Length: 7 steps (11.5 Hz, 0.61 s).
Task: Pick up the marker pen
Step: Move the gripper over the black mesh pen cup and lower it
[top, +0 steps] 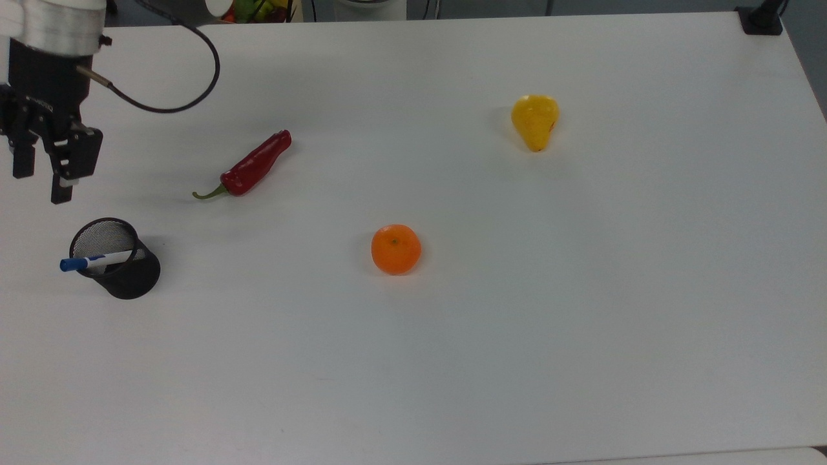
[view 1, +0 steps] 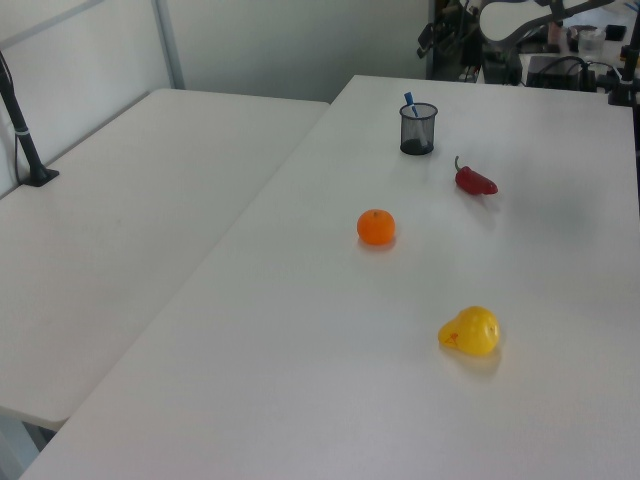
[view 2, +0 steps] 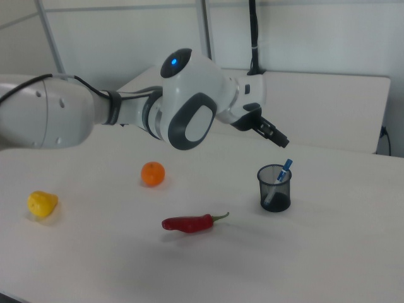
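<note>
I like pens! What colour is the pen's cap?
Blue; the marker pen shows best in the top view.

The arm reaches across from the right view's left, its gripper (view 2: 275, 136) hanging above and just left of the black mesh cup (view 2: 275, 188). The marker pen (view 2: 280, 178) stands tilted in that cup, blue cap up. On the worktop (view 2: 328, 252): a red chili (view 2: 189, 223), an orange (view 2: 152, 173), a yellow pear (view 2: 41, 203).
</note>
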Available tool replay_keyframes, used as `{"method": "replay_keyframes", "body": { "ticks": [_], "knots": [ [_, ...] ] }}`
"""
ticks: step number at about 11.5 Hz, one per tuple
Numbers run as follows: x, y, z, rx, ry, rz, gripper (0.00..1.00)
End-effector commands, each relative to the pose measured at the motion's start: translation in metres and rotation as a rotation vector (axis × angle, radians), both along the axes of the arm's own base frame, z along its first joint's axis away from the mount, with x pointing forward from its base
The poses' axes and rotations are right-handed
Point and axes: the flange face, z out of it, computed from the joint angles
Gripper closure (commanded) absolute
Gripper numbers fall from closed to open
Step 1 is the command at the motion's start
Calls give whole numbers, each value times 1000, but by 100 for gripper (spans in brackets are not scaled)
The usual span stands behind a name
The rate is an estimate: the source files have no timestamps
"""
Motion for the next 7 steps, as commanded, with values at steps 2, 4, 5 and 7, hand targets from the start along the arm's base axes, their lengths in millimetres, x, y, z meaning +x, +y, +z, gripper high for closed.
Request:
{"method": "replay_keyframes", "body": {
  "ticks": [2,4,5,7],
  "knots": [
    [10,-6,-38,-10,-43,-17,32],
    [16,-11,-55,-28,-56,-17,32],
    [18,-13,-69,-31,-49,-18,32],
    [26,-15,-81,-42,-51,-15,32]
  ]
}}
